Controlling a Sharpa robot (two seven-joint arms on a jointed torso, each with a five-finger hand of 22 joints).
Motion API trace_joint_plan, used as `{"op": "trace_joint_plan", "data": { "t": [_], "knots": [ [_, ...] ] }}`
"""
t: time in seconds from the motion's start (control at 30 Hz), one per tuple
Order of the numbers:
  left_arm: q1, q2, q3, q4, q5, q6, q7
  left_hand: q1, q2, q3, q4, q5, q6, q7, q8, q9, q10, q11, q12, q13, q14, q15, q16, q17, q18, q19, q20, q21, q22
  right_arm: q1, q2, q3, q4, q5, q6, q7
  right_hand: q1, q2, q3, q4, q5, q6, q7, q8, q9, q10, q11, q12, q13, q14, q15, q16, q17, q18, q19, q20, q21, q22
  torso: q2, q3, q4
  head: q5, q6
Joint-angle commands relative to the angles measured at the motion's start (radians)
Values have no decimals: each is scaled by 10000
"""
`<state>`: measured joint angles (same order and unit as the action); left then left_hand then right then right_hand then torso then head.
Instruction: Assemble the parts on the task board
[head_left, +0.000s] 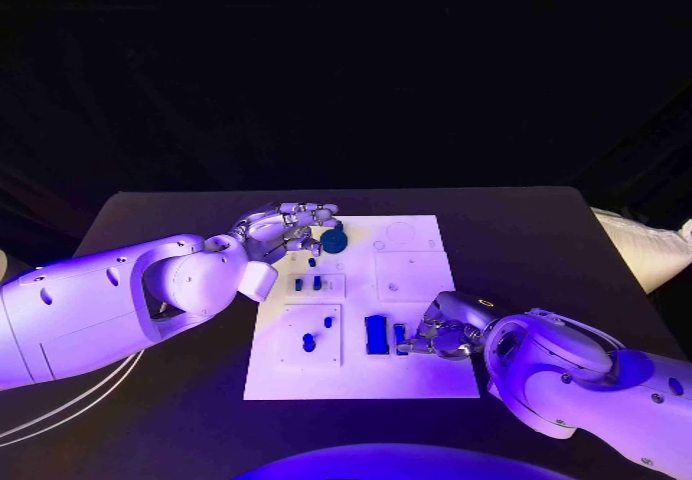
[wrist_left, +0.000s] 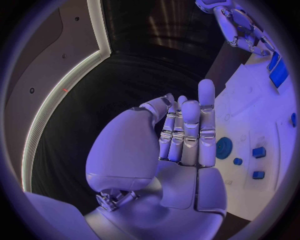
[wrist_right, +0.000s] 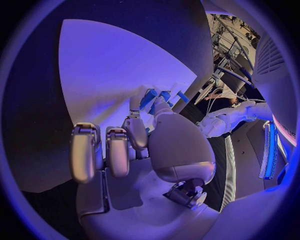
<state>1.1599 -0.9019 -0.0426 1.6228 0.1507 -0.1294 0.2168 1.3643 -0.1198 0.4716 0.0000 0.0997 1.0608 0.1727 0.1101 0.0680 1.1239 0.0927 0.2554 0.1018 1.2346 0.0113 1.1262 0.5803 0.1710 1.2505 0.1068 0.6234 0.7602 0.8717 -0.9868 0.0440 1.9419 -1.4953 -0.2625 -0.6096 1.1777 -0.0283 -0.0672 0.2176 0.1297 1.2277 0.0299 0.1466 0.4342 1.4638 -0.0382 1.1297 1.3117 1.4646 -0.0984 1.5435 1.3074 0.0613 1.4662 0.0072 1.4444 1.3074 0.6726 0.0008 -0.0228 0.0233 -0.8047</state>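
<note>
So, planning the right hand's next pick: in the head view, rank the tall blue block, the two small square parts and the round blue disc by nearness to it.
1. Tall blue block, beside the right hand.
2. Two small square parts, mid-board.
3. Round blue disc, far end, by the left hand.

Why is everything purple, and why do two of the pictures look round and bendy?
Head view: violet-blue light tints the task board and both arms; the room behind is black. Left wrist view: a fisheye circle that bends the board's straight edges around the left hand. Right wrist view: the same round warp, with a dark rim around the right hand.
</note>
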Motion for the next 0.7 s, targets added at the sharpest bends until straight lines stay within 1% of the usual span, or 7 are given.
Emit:
{"op": "trace_joint_plan", "data": {
  "t": [0.03, 0.2, 0.4, 0.53, 0.6, 0.67, 0.7],
  "knots": [
    [3, 2, 3, 5, -79, 197, 8, -9, 89, -47, -27, 63, -36, -40, 51, 15, -58, 12, 45, 9, -31, -14, 42, -8, 111, -15, 13, -53, -17, -11, 3, 1, 24, -138, 188, 117, 87, 28, -19, -35, -62, 0, 8, 17, 17, 195, -44, -43, 147, 977, -58, 13, 2225, -151, 282, -26, 12, 612, -5, 1, -10, 4, -5],
    [3, 5, 3, 1, -81, 202, 4, -9, 89, -47, -27, 63, -36, -40, 51, 15, -58, 12, 45, 9, -31, -14, 42, -8, 111, -15, 13, -53, -17, -11, 38, 1, -62, -135, 210, 117, 68, 87, -55, 8, -90, 7, 10, 18, 19, 199, -40, -34, 157, 979, -56, 18, 2235, -153, 285, -23, 16, 621, -7, 0, -2, -1, 2],
    [2, 16, 3, 2, -81, 208, 5, -9, 89, -47, -27, 63, -36, -40, 51, 15, -58, 12, 45, 9, -31, -14, 42, -8, 111, -15, 13, -53, -17, -11, 214, 1, -334, -131, 275, 114, 83, 152, -64, 28, -97, 14, 6, 20, 21, 208, -42, -6, 175, 982, -55, 29, 2251, -159, 295, -22, 33, 649, -1, 1, 7, -11, -5],
    [2, 29, 3, -2, -82, 211, 5, -9, 89, -47, -27, 63, -36, -40, 51, 15, -58, 12, 45, 9, -31, -14, 42, -8, 111, -15, 13, -53, -17, -12, 340, 0, -500, -137, 360, 122, 248, 192, -86, -45, -118, 16, 0, 20, 26, 216, -48, 9, 191, 985, -59, 36, 2263, -161, 299, -23, 41, 663, -4, 3, 25, -14, -22],
    [2, 32, 2, -8, -82, 208, 4, -9, 89, -47, -27, 63, -36, -40, 51, 15, -58, 12, 45, 9, -31, -14, 42, -8, 111, -15, 13, -53, -17, -12, 396, 0, -562, -165, 393, 126, 444, 190, -102, -155, -164, 11, -4, 18, 29, 213, -52, -8, 189, 983, -63, 31, 2255, -160, 296, -25, 38, 660, -8, 2, 18, -10, -27],
    [2, 34, 2, -17, -82, 205, 5, -9, 89, -47, -27, 63, -36, -40, 51, 15, -58, 12, 45, 9, -31, -14, 42, -8, 111, -15, 13, -53, -17, -13, 439, 0, -612, -199, 399, 132, 645, 189, -111, -273, -229, 5, -8, 15, 32, 210, -56, -19, 191, 982, -67, 26, 2248, -158, 292, -27, 32, 654, -24, 1, -18, 11, -24],
    [2, 37, 2, -23, -82, 206, 6, -9, 89, -47, -27, 63, -36, -40, 51, 15, -58, 12, 45, 9, -31, -14, 42, -8, 111, -15, 13, -53, -17, -13, 455, 0, -631, -213, 385, 135, 755, 180, -120, -342, -272, 3, -10, 13, 33, 207, -58, -27, 191, 981, -69, 25, 2247, -157, 289, -29, 29, 650, -28, 1, -25, 14, -18]
  ]
}}
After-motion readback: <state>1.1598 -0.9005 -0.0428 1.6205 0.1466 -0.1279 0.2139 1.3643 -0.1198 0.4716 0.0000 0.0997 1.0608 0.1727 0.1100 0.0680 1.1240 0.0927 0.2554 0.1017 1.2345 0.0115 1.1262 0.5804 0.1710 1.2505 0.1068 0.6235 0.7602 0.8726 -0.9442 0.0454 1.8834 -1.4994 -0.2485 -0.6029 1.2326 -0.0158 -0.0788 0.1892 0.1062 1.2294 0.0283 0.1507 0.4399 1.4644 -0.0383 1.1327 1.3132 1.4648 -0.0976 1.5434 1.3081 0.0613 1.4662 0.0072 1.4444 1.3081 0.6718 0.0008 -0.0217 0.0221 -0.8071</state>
